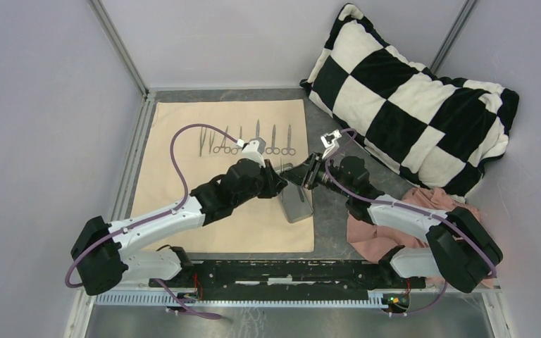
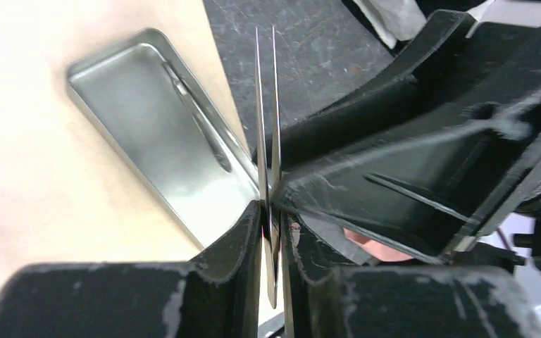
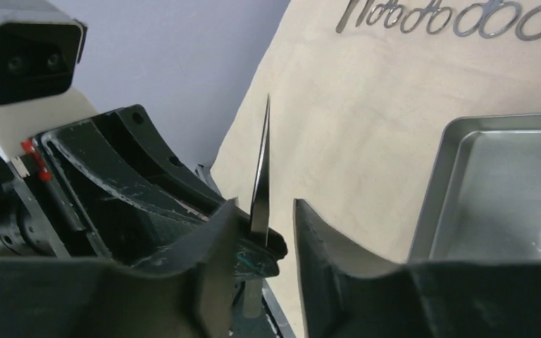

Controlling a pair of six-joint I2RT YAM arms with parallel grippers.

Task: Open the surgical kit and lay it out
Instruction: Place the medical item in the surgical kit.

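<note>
the beige cloth [image 1: 183,155] is lying spread flat on the bench [image 1: 331,218], taking up most of its left and middle, with its left edge running along a metal rail by the wall. a lot of bare cloth is showing to the left of the arms and towards the near edge, though the left arm is reaching across above it. a row of steel tools [image 1: 275,139] is lying side by side along the far part of the cloth. the small grey tray [image 1: 299,208] is sitting just inside the cloth's right edge, with one thin tool [image 2: 201,130] lying in it.

both arms are meeting above the tray's far end. the left end effector [image 1: 284,180] is clamping tight on a slim steel tool [image 3: 260,186], whose thin blades are pointing up and away from its fingers. the right end effector [image 1: 308,172] is facing it, its fingers standing apart with the blade rising in the gap between them; whether either finger is touching the steel i can't tell.

to the right only a narrow dark strip of bench is showing. a big black-and-white checked pillow [image 1: 408,105] is filling the far right corner, and a pink cloth [image 1: 373,229] is bunching under the right arm.
</note>
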